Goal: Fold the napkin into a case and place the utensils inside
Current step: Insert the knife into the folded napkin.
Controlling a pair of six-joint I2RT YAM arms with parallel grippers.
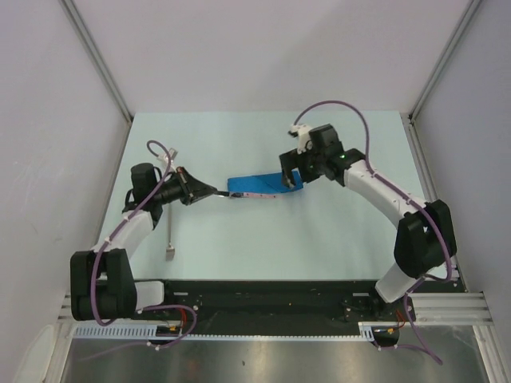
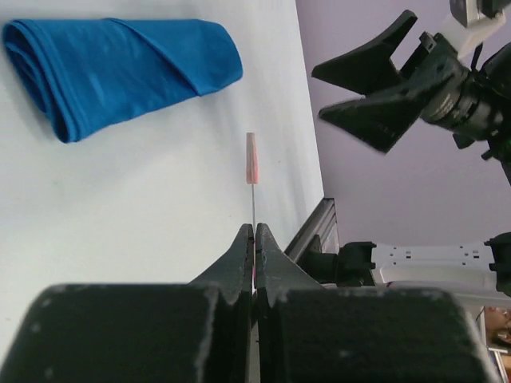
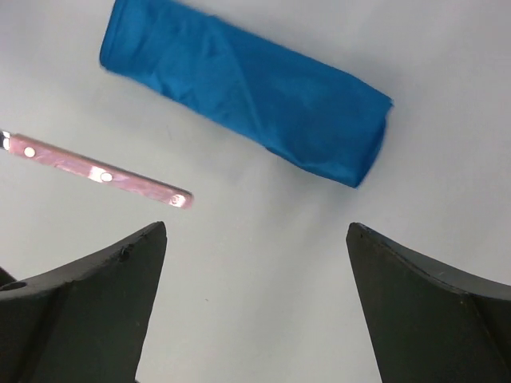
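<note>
Centrally on the pale tabletop the case is laid flat: a narrow oblong of royal-blue cloth, crossed by a diagonal fold, with stacked layers shown at one end in the left wrist view. A utensil with a pinkish, riveted handle is held just beside the case's near long edge, outside the cloth. It touches neither the cloth nor the tabletop. Its thin metal part is clamped in the left pincer, whose jaws are pressed fully together on it, with the handle pointed toward the right arm. The right pincer is spread wide with nothing held and is poised above the tabletop by the case's right end. The handle tip is seen close to one of its fingers. A second utensil, slim and silver-grey, is seen lying on the tabletop beside the left arm, well apart from the case.
</note>
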